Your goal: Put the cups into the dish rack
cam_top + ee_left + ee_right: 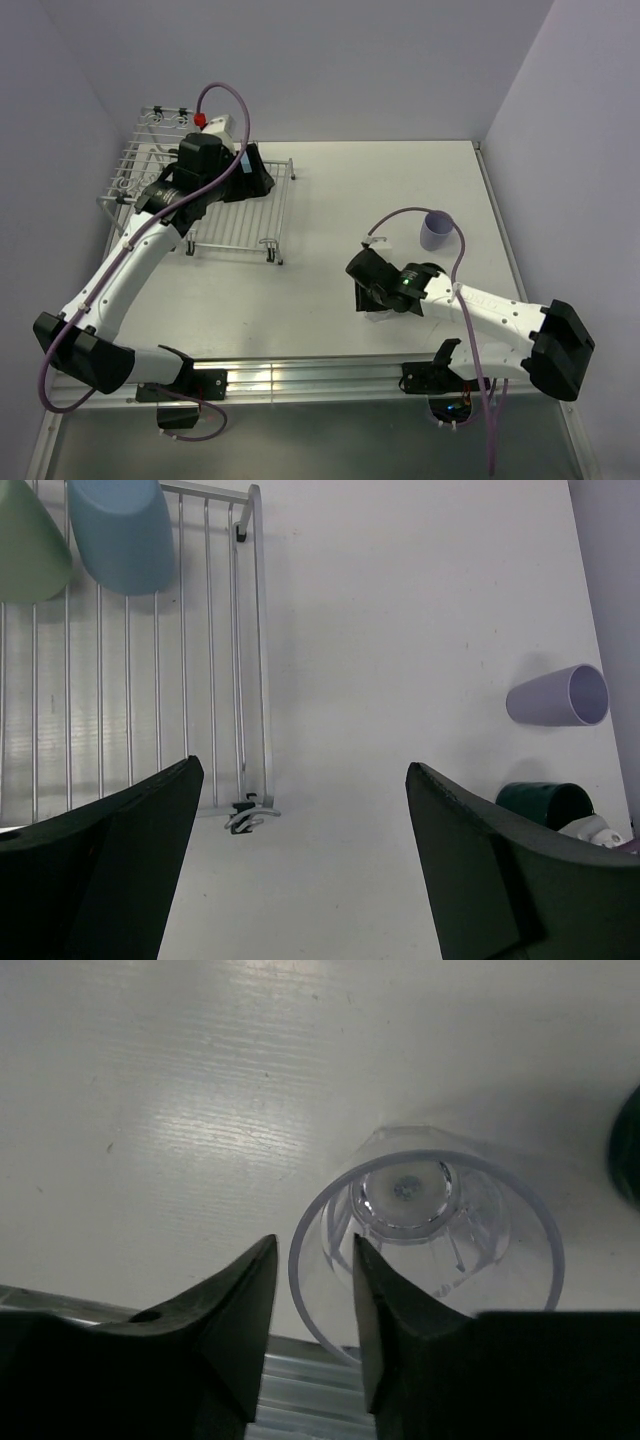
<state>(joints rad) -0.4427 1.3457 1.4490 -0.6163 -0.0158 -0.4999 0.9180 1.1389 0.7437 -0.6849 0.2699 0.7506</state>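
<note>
clear glass (405, 1190): on tabletop (150, 1080) by near edge, mouth toward right hand (314, 1250) | that hand narrowly apart, straddling rim wall, unclamped | likely light, rigid, slick, breakable: pinch rim gently | left hand (305, 770) wide apart, empty

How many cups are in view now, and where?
5. Pale green cup and light blue cup on the dish rack; lavender cup and dark green mug on the table; clear glass at the right tool.

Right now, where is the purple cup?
In the top view, the lavender cup sits on the right side of the table, far from the dish rack, just beyond the right gripper.
</note>
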